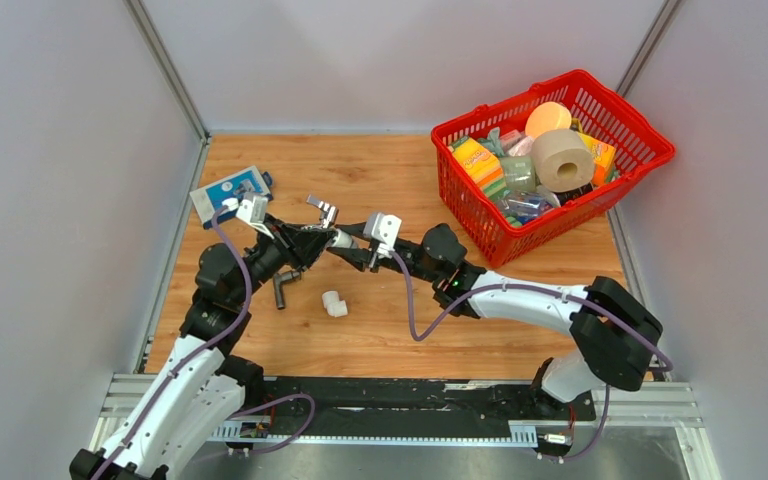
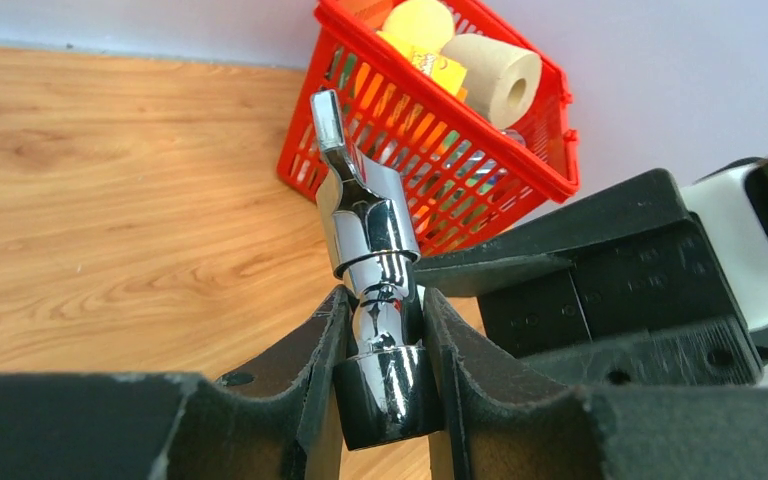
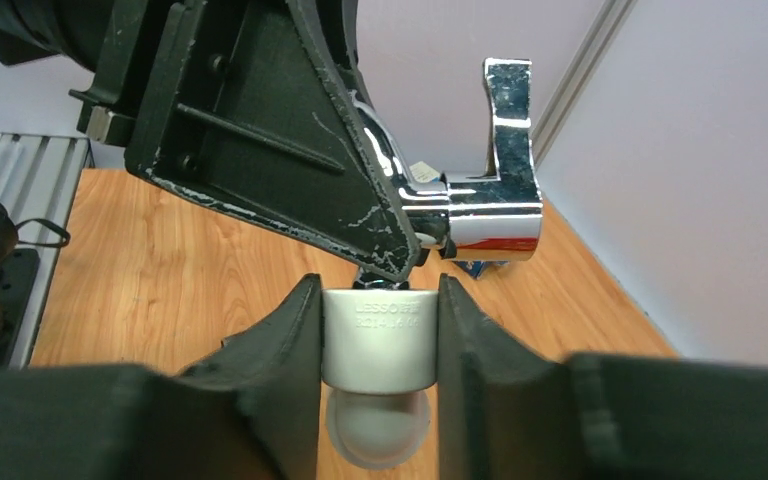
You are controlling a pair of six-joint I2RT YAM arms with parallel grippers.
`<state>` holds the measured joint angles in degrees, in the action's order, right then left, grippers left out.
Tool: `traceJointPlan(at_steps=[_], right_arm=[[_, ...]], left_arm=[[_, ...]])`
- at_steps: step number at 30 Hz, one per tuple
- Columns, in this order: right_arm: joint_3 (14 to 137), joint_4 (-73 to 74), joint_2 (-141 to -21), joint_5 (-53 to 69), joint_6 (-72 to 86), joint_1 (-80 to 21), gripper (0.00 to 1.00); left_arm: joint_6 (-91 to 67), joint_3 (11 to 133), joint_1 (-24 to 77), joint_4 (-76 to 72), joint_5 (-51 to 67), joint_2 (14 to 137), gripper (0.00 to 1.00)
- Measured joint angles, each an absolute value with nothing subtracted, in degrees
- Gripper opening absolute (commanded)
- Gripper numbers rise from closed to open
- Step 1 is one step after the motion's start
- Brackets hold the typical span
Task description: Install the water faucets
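Left wrist view is giving us the closest look at the chrome faucet (image 2: 370,225): it is standing up out of the left gripper (image 2: 382,330), leaning slightly, with its flat handle pointing up and away. The fingers (image 2: 310,350) are pressing on its lower barrel from both sides, closed down to the width of the metal.

From the right wrist we are seeing the same faucet lying crosswise, handle up, with the left gripper's dark finger covering its inner end. Just below it, the right gripper (image 3: 378,300) is clamping a white elbow fitting (image 3: 375,345), its jaws parted only as wide as the plastic collar. The collar's open end is sitting right under the tip of the left finger; we cannot tell whether fitting and faucet are touching.

Overhead, we are finding both grippers meeting nose to nose above the middle of the wooden table (image 1: 380,170), holding their parts off the surface. A dark grey elbow fitting is lying on the wood just in front of the left gripper, and a second white elbow (image 1: 334,303) is lying just beside it to the right, apart from it. A blue-and-white box (image 1: 228,193) is resting near the far left edge. A red basket (image 1: 535,232) full of household items, a paper roll (image 1: 562,158) among them, is occupying the far right corner.
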<state>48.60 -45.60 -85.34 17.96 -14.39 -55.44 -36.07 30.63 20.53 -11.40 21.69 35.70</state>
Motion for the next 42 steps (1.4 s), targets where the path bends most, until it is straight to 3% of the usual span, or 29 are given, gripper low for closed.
traceJointPlan(at_steps=[4, 8, 12, 13, 15, 22, 31, 36, 39, 42], right_arm=[[48.8, -44.9, -86.3, 16.6, -15.0, -55.7, 0.00], [50.8, -43.6, -88.2, 15.8, -16.3, -56.1, 0.00], [54.3, -41.8, -91.5, 16.4, -17.3, -56.5, 0.00], [55.0, -41.0, -92.3, 16.0, -17.7, -56.4, 0.00], [56.3, -38.3, -94.5, 14.0, -18.1, -55.1, 0.00], [64.7, -25.8, -109.7, 6.0, -18.3, -48.7, 0.00], [77.5, -16.2, -122.6, 1.8, -13.6, -45.4, 0.01], [83.0, -16.1, -126.7, -0.1, -10.1, -43.6, 0.20], [87.2, -15.4, -129.7, -1.1, -8.4, -42.8, 0.45], [88.9, -14.5, -130.5, -2.4, -7.0, -42.4, 0.62]], left_arm=[[-34.8, 32.2, 20.5, -6.7, 20.1, 35.7, 0.04], [-31.9, 34.7, 20.7, 0.2, 17.2, 34.8, 0.36], [-27.7, 38.4, 20.8, 9.4, 12.0, 33.1, 0.47], [-26.3, 39.5, 20.7, 12.0, 9.7, 32.2, 0.59], [-23.7, 42.1, 20.5, 16.6, 5.2, 29.7, 0.73], [-15.1, 47.2, 20.5, 23.3, -8.4, 16.5, 0.73], [-11.7, 35.7, 20.5, 24.6, -19.7, 10.1, 0.83], [-10.9, 34.6, 20.5, 25.4, -22.4, 11.7, 0.87], [-10.9, 34.6, 20.5, 25.4, -23.3, 11.6, 0.89], [-10.7, 34.6, 20.5, 25.4, -24.2, 11.6, 0.90]])
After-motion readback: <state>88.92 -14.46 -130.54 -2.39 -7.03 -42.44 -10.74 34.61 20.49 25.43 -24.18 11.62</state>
